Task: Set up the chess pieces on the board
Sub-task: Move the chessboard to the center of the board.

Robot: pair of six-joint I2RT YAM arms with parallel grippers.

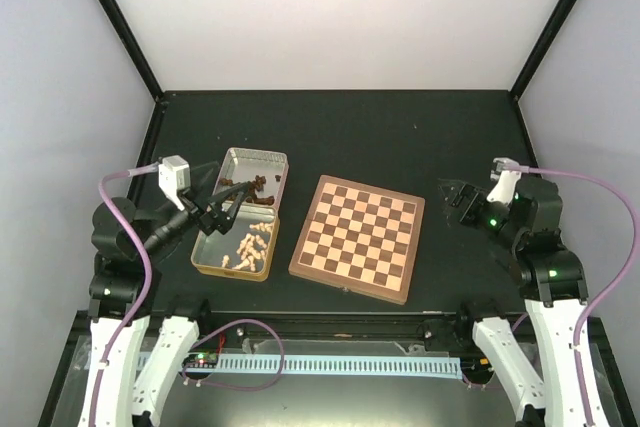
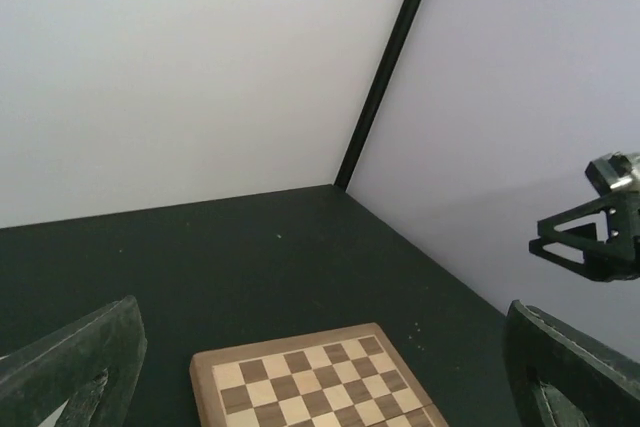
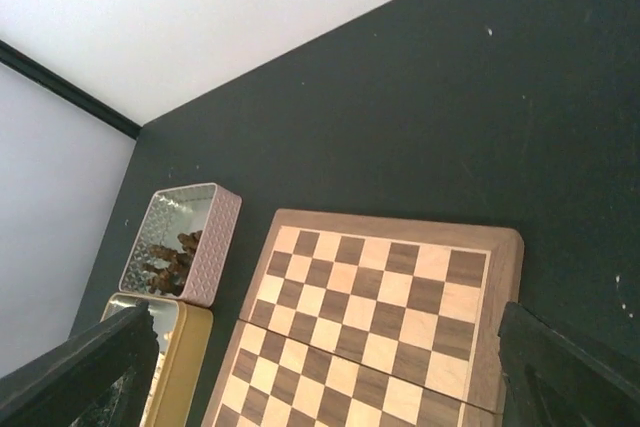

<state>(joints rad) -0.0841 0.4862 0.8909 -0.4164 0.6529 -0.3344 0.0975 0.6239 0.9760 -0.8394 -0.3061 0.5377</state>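
The board lay bare on the tabletop. The chess pieces sat in the tins beside it. The left pincer and right pincer gaped wide, holding nothing. Setup looked unstarted, so the next job was probably to grab one piece.

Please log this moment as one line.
board: no pieces | chess pieces: in two tins | left gripper: jaws open, over tins | right gripper: jaws open, right of board

One board, two tin trays, two tools
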